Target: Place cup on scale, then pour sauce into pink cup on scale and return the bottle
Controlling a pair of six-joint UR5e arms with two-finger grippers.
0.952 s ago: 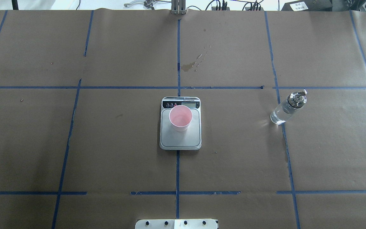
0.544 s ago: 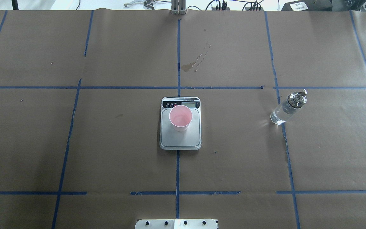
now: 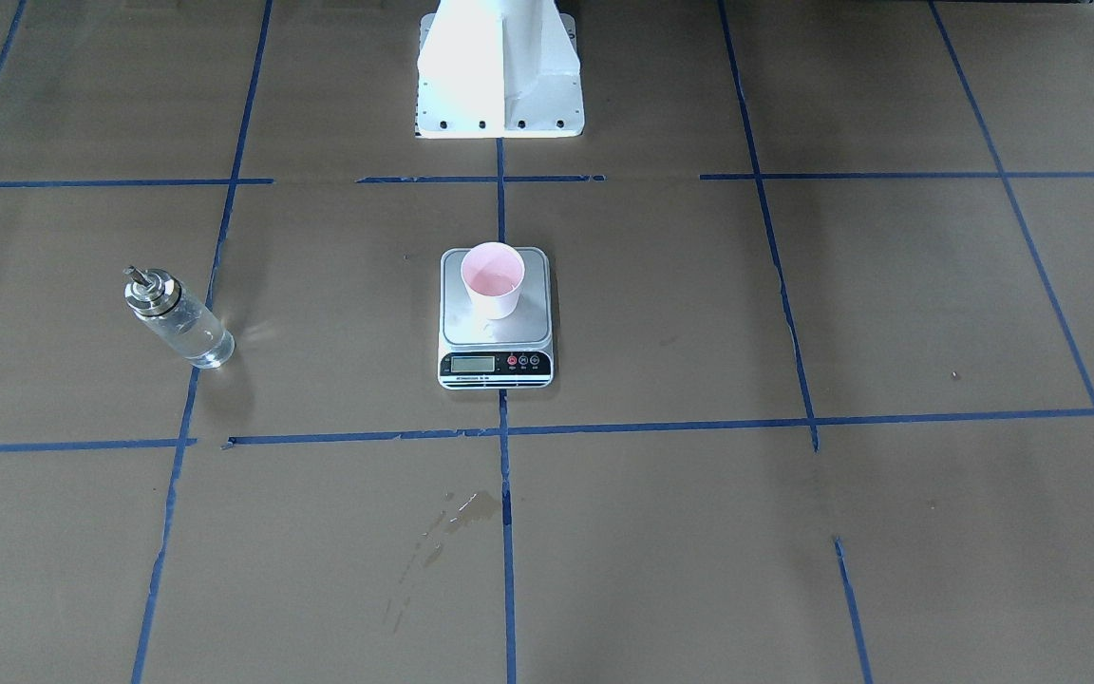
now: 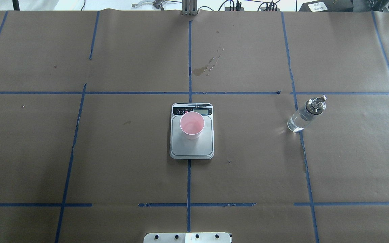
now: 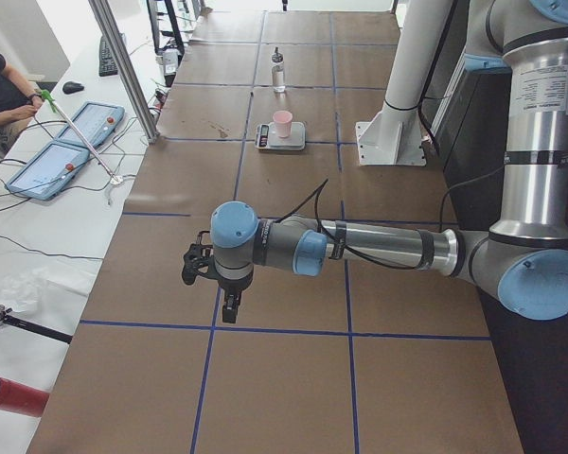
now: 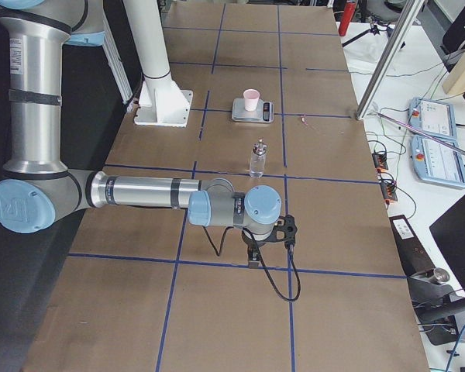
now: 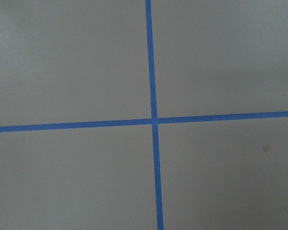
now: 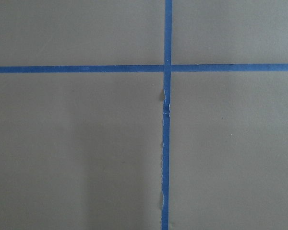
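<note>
Cup [image 4: 191, 125] sits on scale [image 4: 191, 148] | bottle [image 4: 304, 114] stands well apart | left gripper [image 5: 229, 307], right gripper [image 6: 252, 256]: opening cannot be told | best next: grip bottle mid-glass, upright

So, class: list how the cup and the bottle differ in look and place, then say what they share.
The cup is pink, opaque and open-topped; the bottle is clear glass with a metal cap and spout. The cup stands on the scale; the bottle stands on the table, off to the robot's right. Both are upright.
</note>
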